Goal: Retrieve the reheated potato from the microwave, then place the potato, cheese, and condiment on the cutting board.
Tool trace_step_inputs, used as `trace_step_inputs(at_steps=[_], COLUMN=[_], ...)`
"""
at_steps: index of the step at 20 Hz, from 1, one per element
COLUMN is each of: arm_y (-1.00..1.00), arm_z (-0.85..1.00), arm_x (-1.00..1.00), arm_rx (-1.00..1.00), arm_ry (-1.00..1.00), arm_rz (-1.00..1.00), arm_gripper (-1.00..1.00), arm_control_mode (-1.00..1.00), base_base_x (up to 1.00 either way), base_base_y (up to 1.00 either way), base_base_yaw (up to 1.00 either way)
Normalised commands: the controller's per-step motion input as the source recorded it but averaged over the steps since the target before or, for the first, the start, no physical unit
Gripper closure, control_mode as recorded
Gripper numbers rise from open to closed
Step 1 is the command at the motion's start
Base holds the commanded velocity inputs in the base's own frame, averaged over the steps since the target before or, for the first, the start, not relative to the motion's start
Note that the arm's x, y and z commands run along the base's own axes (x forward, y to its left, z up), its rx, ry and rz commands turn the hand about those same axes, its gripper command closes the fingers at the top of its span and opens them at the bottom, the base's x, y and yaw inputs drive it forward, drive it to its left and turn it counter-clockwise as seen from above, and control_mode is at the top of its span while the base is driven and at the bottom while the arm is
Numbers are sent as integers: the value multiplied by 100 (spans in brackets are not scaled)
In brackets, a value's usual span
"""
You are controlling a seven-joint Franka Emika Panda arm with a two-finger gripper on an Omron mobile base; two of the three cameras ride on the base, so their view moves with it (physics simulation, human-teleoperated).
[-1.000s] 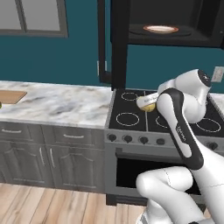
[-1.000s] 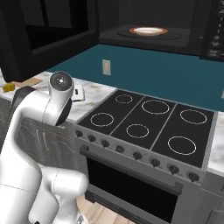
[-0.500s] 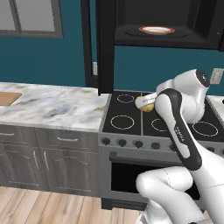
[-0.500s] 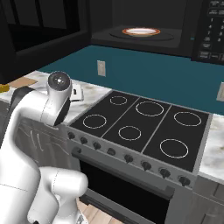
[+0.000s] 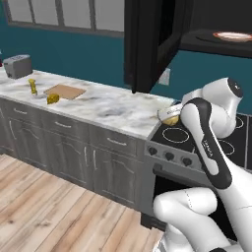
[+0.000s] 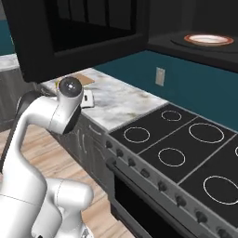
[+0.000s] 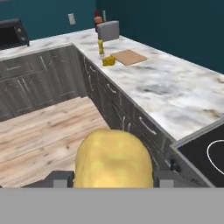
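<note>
Marble counter [image 5: 113,106] is carrying the board [image 5: 64,91], with the cheese [image 5: 52,99] just beside it and the jar [image 5: 32,86] near its far end. Gripper [image 7: 114,183] is pinching the potato [image 7: 113,159], hanging over the floor in front of the counter, well apart from the board. Microwave [image 5: 157,39] door is hanging open above.
</note>
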Motion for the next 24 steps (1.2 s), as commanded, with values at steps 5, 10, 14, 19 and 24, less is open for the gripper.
trace_step_inputs(at_steps=[5,10,14,19,24], arm_y=[0,0,0,0,0], arm_z=[0,0,0,0,0], arm_x=[0,0,0,0,0], arm_rx=[0,0,0,0,0], arm_ry=[0,0,0,0,0], arm_rz=[0,0,0,0,0], arm_gripper=[100,100,100,100,100], arm_control_mode=[100,100,100,100,100], base_base_x=[-16,-51,-69,-54,-27], base_base_y=[-43,-43,-26,4,32], base_base_yaw=[49,40,29,49,53])
